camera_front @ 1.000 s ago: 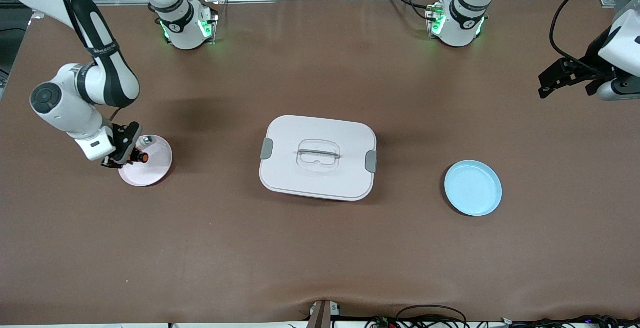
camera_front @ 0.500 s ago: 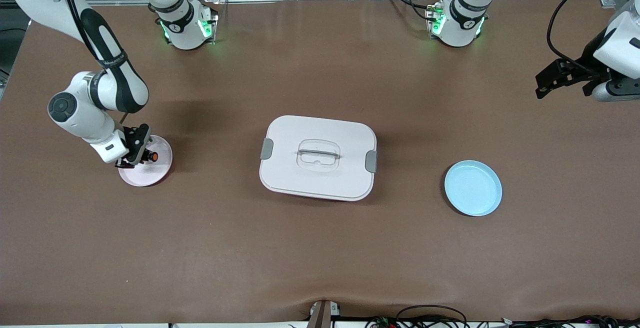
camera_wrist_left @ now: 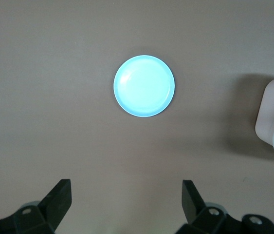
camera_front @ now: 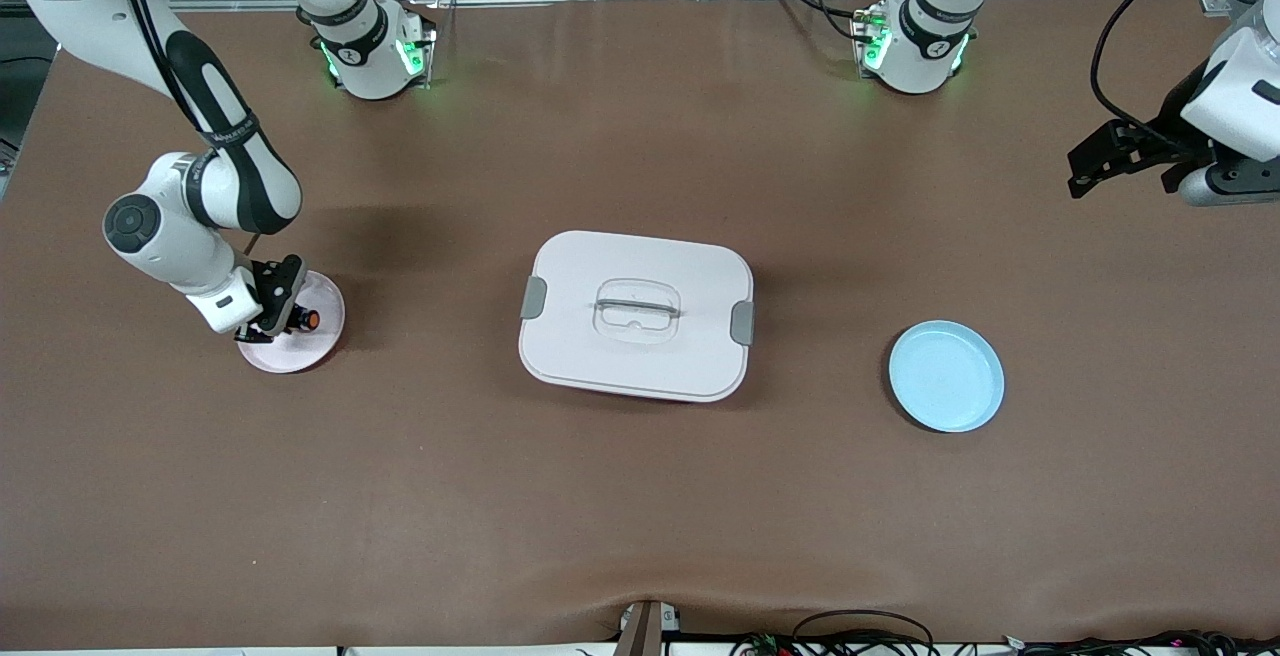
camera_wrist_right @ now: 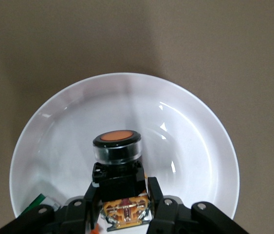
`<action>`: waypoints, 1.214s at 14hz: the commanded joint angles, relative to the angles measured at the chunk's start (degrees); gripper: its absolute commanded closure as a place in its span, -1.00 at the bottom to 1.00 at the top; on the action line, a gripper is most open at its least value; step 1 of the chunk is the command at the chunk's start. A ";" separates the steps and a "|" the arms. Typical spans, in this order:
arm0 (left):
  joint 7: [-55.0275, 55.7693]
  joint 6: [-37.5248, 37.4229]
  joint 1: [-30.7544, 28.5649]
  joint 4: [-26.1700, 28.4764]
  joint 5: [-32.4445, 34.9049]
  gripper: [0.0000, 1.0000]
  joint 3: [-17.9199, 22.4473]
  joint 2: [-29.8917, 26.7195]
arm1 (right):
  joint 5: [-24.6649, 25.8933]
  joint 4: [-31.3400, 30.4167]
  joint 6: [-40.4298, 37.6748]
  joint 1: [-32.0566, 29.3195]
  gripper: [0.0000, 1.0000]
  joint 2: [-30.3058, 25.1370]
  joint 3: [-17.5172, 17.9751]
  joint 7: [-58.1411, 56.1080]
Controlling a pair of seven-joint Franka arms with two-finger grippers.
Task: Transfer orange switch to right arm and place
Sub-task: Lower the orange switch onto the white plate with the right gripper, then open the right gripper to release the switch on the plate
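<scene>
The orange switch (camera_wrist_right: 118,161), a small black-bodied push button with a round orange cap, sits clamped between the fingers of the right gripper (camera_wrist_right: 118,202), which is closed tight on its black body; the cap points away from the wrist and the orange side marks show between the fingertips. In the front view the orange switch (camera_front: 306,318) is held over the pink plate (camera_front: 318,336), a shallow round dish that looks white in the right wrist view (camera_wrist_right: 200,146) and lies toward the right arm's end of the table. Whether the switch touches the plate's floor cannot be told. The right gripper (camera_front: 282,314) is low over that plate, its arm bent down from its base. At the rim of the plate near the gripper a small green-edged bit (camera_wrist_right: 38,202) shows, too hidden to name. In the middle of the table rests a white lidded container (camera_front: 636,314) with grey clips at both ends and a clear recessed handle on top. Toward the left arm's end lies a light blue plate (camera_front: 946,376), nothing on it. The left gripper (camera_front: 1098,158) waits high over the table's edge at that end, its fingers (camera_wrist_left: 61,195) spread wide and holding nothing, with the light blue plate (camera_wrist_left: 144,86) below in its wrist view.
</scene>
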State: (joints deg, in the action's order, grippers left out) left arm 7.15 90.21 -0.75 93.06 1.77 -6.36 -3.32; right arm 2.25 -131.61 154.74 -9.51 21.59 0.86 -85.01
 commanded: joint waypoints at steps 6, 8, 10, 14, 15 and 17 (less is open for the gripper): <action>-0.91 0.40 -0.12 0.98 -1.07 -1.00 -0.85 -1.08 | 0.65 1.71 1.88 -0.68 0.89 2.32 0.46 -0.69; -1.09 0.31 -0.13 0.89 -1.07 -1.00 -0.85 -1.16 | 0.39 1.71 1.79 -0.68 0.65 2.49 0.46 -0.25; -1.18 0.05 -0.13 0.54 -1.07 -1.00 -0.85 -1.25 | 0.39 1.80 1.79 -0.68 0.18 2.40 0.46 -0.25; -3.54 -0.30 -0.48 0.28 -1.07 -1.00 -0.33 -1.34 | 0.39 2.06 1.70 -1.03 -1.00 2.32 0.46 -0.86; -3.90 -0.39 -0.74 0.28 -1.07 -1.00 -0.15 -1.34 | 0.39 2.24 1.61 -1.12 -1.00 2.23 0.46 -0.86; -3.99 -0.74 -0.83 0.28 -1.07 -1.00 -0.15 -1.43 | 0.39 2.59 1.09 -0.95 -1.00 1.62 0.46 -0.86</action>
State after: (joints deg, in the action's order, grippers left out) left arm 4.53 90.16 -1.17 93.11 1.68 -6.67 -3.64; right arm 2.24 -130.08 156.26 -9.53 23.14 0.78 -85.00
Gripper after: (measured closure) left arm 0.000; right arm 0.053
